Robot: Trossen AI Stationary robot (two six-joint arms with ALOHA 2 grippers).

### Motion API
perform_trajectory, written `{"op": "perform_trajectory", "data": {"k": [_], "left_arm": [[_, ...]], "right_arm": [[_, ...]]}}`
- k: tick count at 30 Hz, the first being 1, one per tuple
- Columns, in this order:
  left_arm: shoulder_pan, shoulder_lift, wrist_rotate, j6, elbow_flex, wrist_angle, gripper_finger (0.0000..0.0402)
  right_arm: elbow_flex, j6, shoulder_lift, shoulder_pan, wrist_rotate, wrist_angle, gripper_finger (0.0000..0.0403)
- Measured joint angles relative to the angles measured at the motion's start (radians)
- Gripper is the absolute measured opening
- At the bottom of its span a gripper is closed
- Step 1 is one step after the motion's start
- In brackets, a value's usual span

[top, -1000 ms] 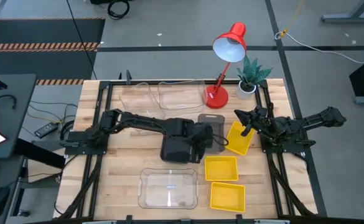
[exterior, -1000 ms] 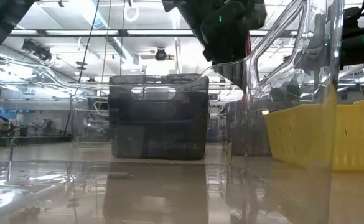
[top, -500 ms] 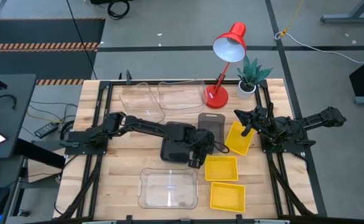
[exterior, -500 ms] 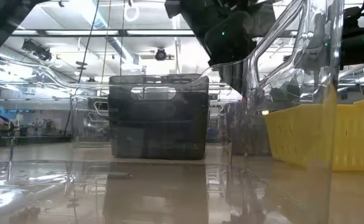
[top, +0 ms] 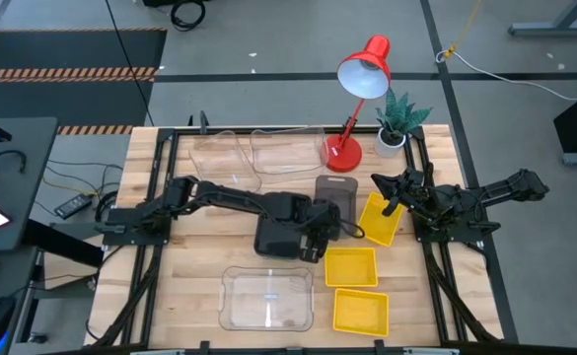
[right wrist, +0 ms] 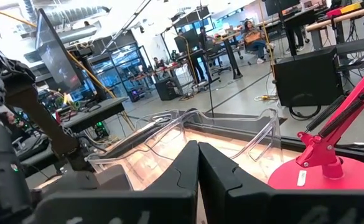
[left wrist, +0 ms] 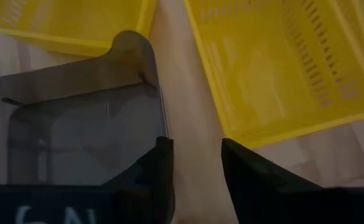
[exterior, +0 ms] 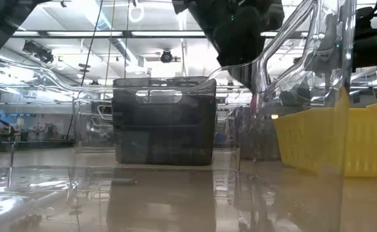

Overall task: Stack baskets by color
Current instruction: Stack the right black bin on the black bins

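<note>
A dark grey basket (top: 335,200) stands mid-table, and in the left wrist view (left wrist: 76,124) it lies close by. My left gripper (left wrist: 196,142) hovers open at its near wall, with bare wood between the fingers (top: 320,240). A second dark grey basket (exterior: 164,122) sits under that arm. Three yellow baskets lie right of centre: one turned askew (top: 379,219), two nearer (top: 352,266), (top: 360,311). Clear baskets rest at the far side (top: 224,158), (top: 288,153) and the near edge (top: 266,298). My right gripper (right wrist: 198,149) waits shut at the right (top: 382,192), touching nothing. My left gripper slants down from the table's left. One finger (left wrist: 160,168) stands right at the near wall (left wrist: 163,118) of the dark grey basket, and the other is over bare wood. I cannot tell whether that finger touches the wall. The basket rests flat on the table.
A red desk lamp (top: 352,108) and a small potted plant (top: 396,123) stand at the far right. Black rails (top: 160,237) run along both table sides. Bare wood shows between the dark grey basket and the near yellow basket (left wrist: 188,93).
</note>
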Motion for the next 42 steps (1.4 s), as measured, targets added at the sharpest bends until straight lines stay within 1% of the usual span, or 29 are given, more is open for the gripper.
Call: {"op": "perform_trajectory", "data": {"k": [2, 6, 14, 17, 21, 27, 29, 31, 35, 42], "left_arm": [[0.003, -0.002, -0.005, 0.001, 0.016, -0.011, 0.0141], [0.02, -0.001, -0.013, 0.005, 0.009, 0.003, 0.0141], [0.037, 0.062, -0.002, 0.012, 0.007, -0.028, 0.0141], [0.037, 0.072, -0.004, 0.031, 0.008, -0.037, 0.0132], [0.038, 0.076, -0.008, 0.045, 0.008, -0.046, 0.0098], [0.041, 0.074, -0.009, 0.07, 0.008, -0.055, 0.0016], [0.041, 0.07, -0.009, 0.087, 0.012, -0.06, 0.0011], [0.039, 0.067, -0.022, 0.089, 0.043, -0.086, 0.0011], [0.045, 0.063, -0.031, 0.088, 0.138, -0.199, 0.0008], [0.045, 0.059, -0.057, 0.06, 0.34, -0.447, 0.0006]], "right_arm": [[0.0, 0.0, 0.0, 0.0, 0.0, 0.0, 0.0012], [0.0, 0.0, 0.0, 0.0, 0.0, 0.0, 0.0012], [0.0, 0.0, 0.0, 0.0, 0.0, -0.001, 0.0012], [0.0, 0.0, 0.0, 0.0, 0.0, -0.001, 0.0012], [0.0, 0.0, 0.0, 0.0, 0.0, 0.0, 0.0012], [0.0, 0.0, 0.0, 0.0, 0.0, -0.001, 0.0012], [0.0, 0.0, 0.0, 0.0, 0.0, -0.001, 0.0012], [0.0, 0.0, 0.0, 0.0, 0.0, -0.001, 0.0012], [0.0, 0.0, 0.0, 0.0, 0.0, -0.001, 0.0012], [0.0, 0.0, 0.0, 0.0, 0.0, -0.001, 0.0012]]}}
